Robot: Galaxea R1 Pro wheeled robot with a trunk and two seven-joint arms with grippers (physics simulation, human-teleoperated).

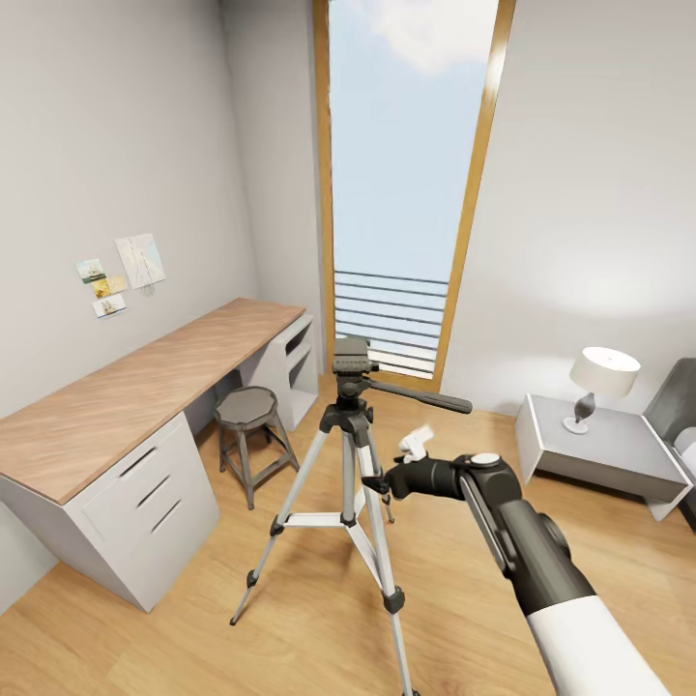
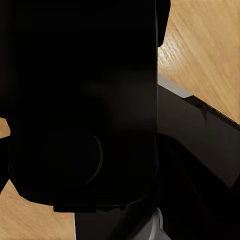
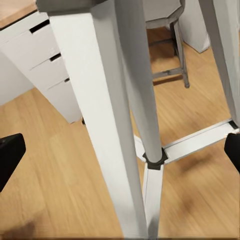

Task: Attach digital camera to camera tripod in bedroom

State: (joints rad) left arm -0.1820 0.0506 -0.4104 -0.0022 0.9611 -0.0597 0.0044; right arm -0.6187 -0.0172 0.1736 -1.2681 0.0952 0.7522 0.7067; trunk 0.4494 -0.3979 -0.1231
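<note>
Head view: the right arm [image 1: 541, 551] reached toward the camera tripod [image 1: 350, 454], its right gripper [image 1: 391, 483] beside a leg, jaw state unreadable here. Left wrist view: dark body close up; left gripper's state cannot be told. Right wrist view: fingertips [image 3: 10, 155] spread wide, empty, flanking tripod legs. The digital camera's place cannot be told. Risk: nudging a leg could topple the tripod.

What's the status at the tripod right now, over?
Right gripper open, up against the camera tripod legs, holding nothing. Left wrist view dark, left gripper state unclear. Tripod head bare, no camera mounted. Stool stands beside the tripod by the desk.
</note>
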